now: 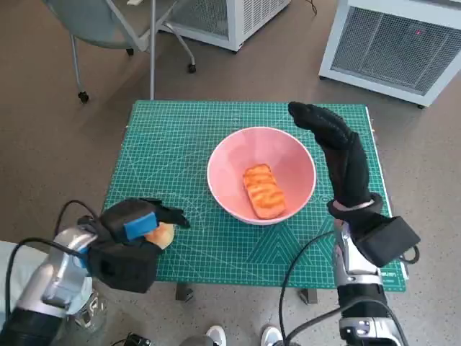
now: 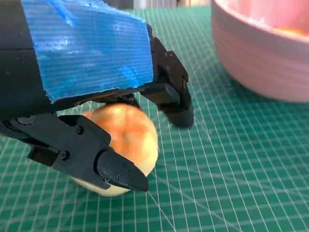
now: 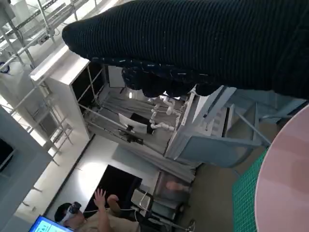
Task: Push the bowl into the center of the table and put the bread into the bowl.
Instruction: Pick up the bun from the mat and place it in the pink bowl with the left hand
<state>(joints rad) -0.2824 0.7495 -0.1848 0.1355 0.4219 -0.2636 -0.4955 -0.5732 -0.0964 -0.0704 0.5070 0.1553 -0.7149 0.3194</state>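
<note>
A pink bowl [image 1: 216,155] stands near the middle of the green cutting mat [image 1: 173,137], with a long glazed piece of bread [image 1: 263,190] lying inside it. A round pale bun [image 1: 164,234] rests on the mat near the front left edge. My left hand [image 1: 133,223] lies over it. In the left wrist view my left hand [image 2: 87,53] arches over the bun [image 2: 128,140], thumb against its side, and the bowl [image 2: 260,53] stands just beyond. My right hand [image 1: 338,155] stands open beside the bowl's right rim, fingers stretched toward the far side; the glove [image 3: 193,43] holds nothing.
A wheeled chair [image 1: 108,21] stands behind the table's far left corner. White slatted units [image 1: 403,43] stand at the back right and back centre [image 1: 230,18]. Shoe tips [image 1: 216,335] show at the table's near edge. A person [image 3: 91,215] sits far off in the right wrist view.
</note>
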